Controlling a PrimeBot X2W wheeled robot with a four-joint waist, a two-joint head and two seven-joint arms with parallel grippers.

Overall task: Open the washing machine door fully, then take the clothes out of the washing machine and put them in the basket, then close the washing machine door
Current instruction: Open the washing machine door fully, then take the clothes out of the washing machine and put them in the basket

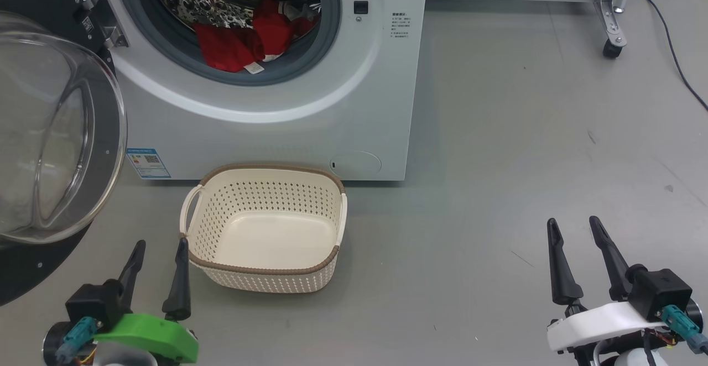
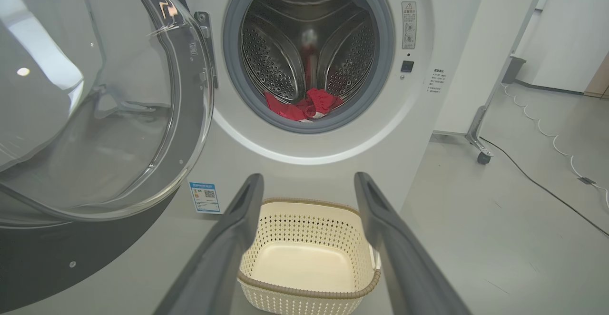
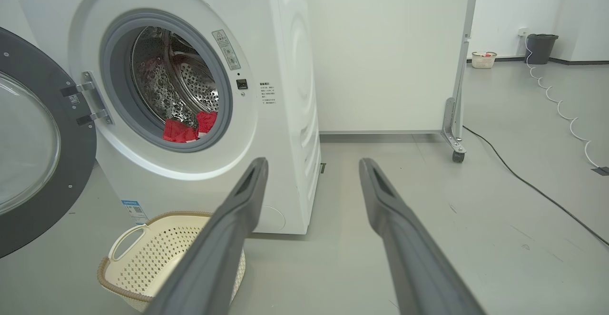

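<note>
The machine [image 1: 310,106] stands with its door [image 1: 55,134] swung wide — that step looks done. The basket [image 1: 265,284] sits empty before it; the clothes [image 1: 238,42] lie low in the drum. Left gripper [image 1: 161,242] and right gripper [image 1: 573,221] hang spread, empty — next, one must reach in and pinch cloth.

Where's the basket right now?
In the head view the basket sits on the floor just in front of the washing machine, below its drum mouth, with the left gripper close by its near-left corner.
</note>
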